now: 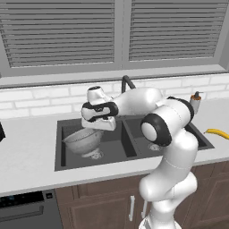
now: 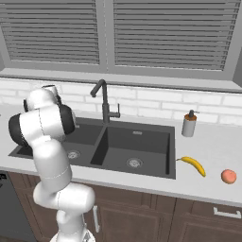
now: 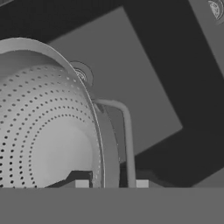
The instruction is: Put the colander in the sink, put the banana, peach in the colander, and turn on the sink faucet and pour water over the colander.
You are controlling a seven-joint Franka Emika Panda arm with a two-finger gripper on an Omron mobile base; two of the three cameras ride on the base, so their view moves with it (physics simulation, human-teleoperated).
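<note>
Over the left basin of the dark grey double sink [image 1: 67,163], my gripper [image 3: 111,183] sits clamped on the perforated silver metal colander's [image 1: 83,140] rim, so I'd lower it level onto the floor before releasing.

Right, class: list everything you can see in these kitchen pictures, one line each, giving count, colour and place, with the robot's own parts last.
colander: one, silver, held tilted in the left basin, over the drain.
sink: one, dark grey, two basins, set in the counter.
sink faucet: one, dark grey, behind the sink's divider.
soap dispenser: one, grey, on the counter right of the sink.
banana: one, yellow, on the counter right of the sink.
peach: one, orange-pink, right of the banana.
counter: one, pale grey, below the window.
arm: one, white.
claw: one, shut on the colander's rim.
</note>
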